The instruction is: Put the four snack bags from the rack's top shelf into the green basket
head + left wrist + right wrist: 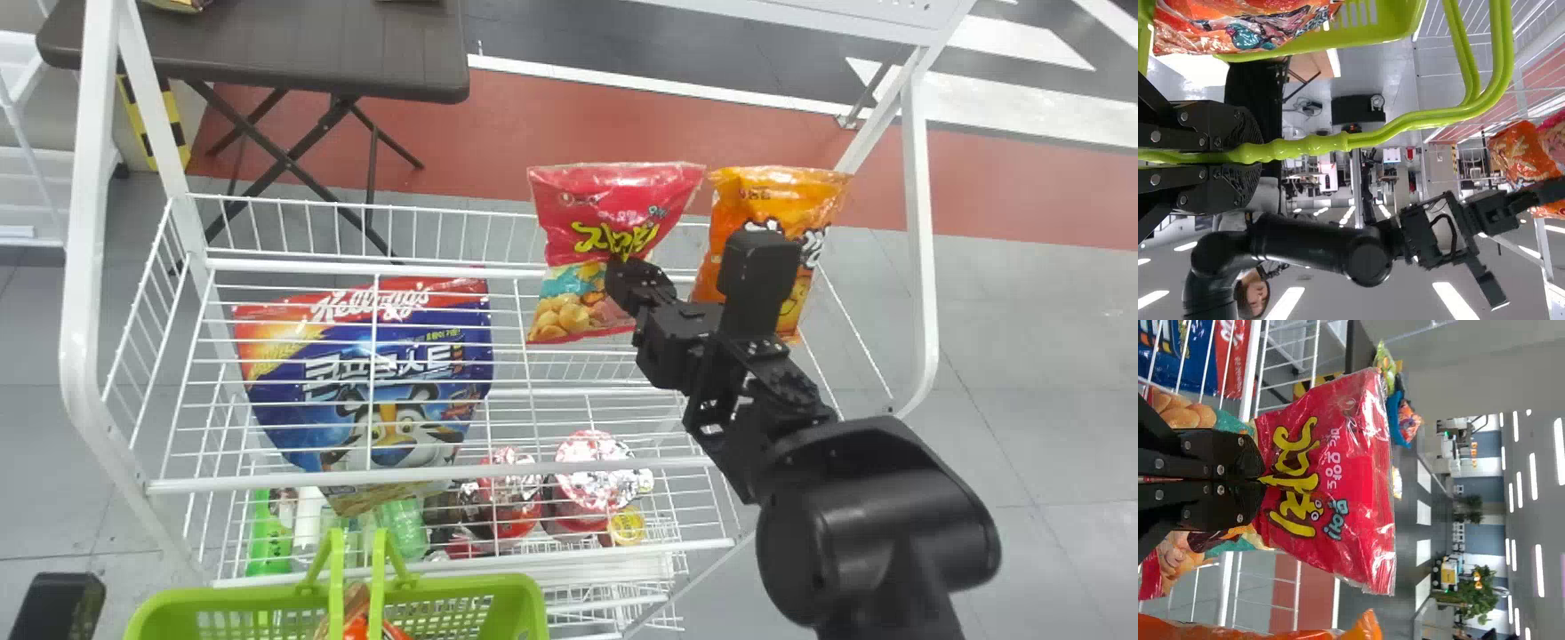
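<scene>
Jaws of right gripper [1263,480] pinched on red snack bag [1351,447], far side of wire rack [302,265] | orange snack bag [766,191] just beside | green basket [480,583] near left, handle [1311,145] clasped by left gripper [1259,153] | straight lift advised, neighbour undisturbed

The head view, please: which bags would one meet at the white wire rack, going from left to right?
Large blue cereal bag with a red top band, shiny red snack bag with yellow lettering, shiny orange snack bag.
</scene>
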Available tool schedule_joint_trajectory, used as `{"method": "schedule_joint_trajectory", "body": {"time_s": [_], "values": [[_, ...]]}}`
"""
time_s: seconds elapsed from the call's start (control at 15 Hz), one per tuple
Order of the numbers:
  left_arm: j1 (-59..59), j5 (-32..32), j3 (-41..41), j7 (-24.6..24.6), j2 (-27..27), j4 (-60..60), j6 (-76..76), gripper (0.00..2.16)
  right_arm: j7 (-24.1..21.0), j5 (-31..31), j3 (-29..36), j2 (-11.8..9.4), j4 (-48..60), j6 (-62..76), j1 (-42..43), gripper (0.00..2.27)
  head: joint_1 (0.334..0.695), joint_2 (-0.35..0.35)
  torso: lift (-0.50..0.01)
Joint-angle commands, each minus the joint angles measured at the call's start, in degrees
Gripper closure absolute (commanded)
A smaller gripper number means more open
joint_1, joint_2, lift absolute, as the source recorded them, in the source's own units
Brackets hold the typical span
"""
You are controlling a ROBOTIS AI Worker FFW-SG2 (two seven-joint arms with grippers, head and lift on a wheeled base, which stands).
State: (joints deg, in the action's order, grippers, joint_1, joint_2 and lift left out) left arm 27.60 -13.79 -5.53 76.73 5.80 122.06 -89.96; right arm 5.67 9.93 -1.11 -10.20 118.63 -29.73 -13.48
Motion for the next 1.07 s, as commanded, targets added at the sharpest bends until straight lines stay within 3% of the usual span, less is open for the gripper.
{"method": "schedule_joint_trajectory", "body": {"time_s": [0.0, 0.27, 0.47, 0.6, 1.0], "values": [[0.00, 0.08, 0.00, 0.00, 0.00, 0.11, -0.07, 2.14, -0.04, 0.09, 0.06, 0.00, 11.10, -4.33, -6.03, 2.10, 0.695, -0.265, 0.000], [-0.27, 0.43, 0.00, 0.00, 0.00, 0.02, -0.07, 2.14, 0.13, 5.19, 0.15, 0.00, 29.12, -27.19, -16.31, 2.10, 0.695, -0.243, 0.000], [-0.18, 0.52, -0.09, 0.00, -0.09, 0.02, -0.07, 2.14, 0.13, 10.20, 0.23, -0.18, 35.97, -51.27, -20.01, 2.10, 0.695, -0.215, 0.000], [-0.18, 0.52, -0.09, 0.00, -0.09, -0.06, -0.07, 2.14, -0.22, 12.66, 0.94, -0.26, 36.94, -60.35, -21.94, 2.10, 0.695, -0.210, 0.000], [-0.09, 0.52, 0.96, -0.09, -0.17, 0.20, -0.07, 2.14, 0.48, 18.37, -1.35, 0.09, 29.91, -60.35, -24.49, 2.10, 0.695, -0.235, 0.000]]}}
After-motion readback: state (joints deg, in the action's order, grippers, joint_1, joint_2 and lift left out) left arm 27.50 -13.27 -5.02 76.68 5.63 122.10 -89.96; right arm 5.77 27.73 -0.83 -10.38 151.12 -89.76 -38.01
